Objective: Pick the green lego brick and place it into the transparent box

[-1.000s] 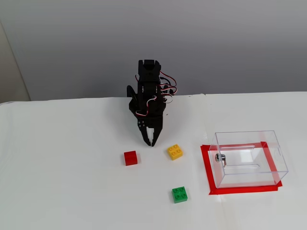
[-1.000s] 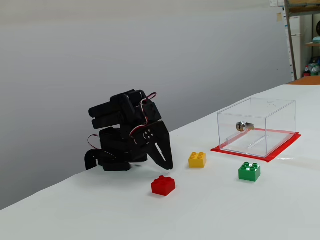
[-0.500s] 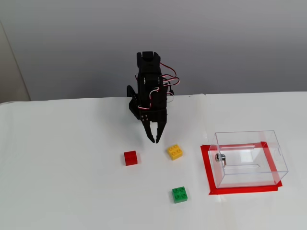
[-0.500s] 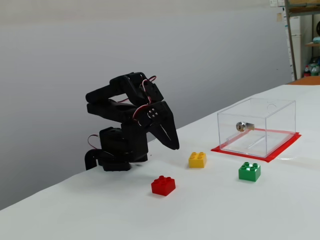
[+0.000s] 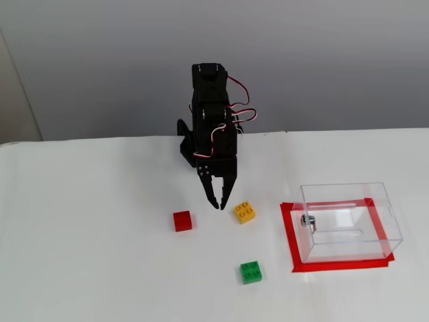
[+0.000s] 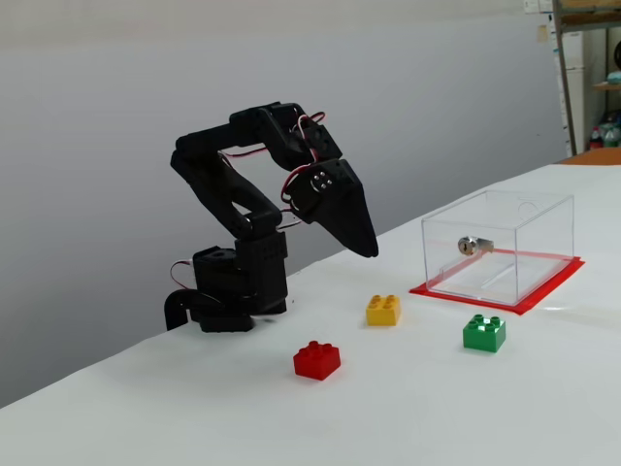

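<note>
We find the green lego brick (image 5: 251,272) lying studs up on the white table (image 5: 87,255), low and centre-right in a fixed view, apart from the transparent box (image 5: 350,221). That box stands at right on a red mat (image 5: 291,235), with a metal fitting (image 6: 469,246) on one wall. A yellow brick (image 5: 244,212) and a red brick (image 5: 182,221) lie nearer the arm. The gripper (image 5: 218,203) hangs above the table between them, clenched and holding nothing.
</note>
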### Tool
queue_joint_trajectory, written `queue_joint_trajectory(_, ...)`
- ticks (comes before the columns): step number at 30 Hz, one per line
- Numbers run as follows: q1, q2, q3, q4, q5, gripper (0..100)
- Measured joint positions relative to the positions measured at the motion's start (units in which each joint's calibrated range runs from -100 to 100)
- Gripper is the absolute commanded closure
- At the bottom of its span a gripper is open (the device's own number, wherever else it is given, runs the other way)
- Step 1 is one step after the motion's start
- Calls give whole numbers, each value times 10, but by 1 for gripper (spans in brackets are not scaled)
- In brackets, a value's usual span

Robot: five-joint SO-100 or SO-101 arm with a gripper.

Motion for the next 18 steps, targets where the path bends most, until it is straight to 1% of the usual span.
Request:
queue_joint_trajectory(5,-1,79,-81,0,0,99)
queue_joint_trajectory(10,-40,156,-149,0,0,99)
queue_joint_trajectory(18,-71,286,-273,0,0,99)
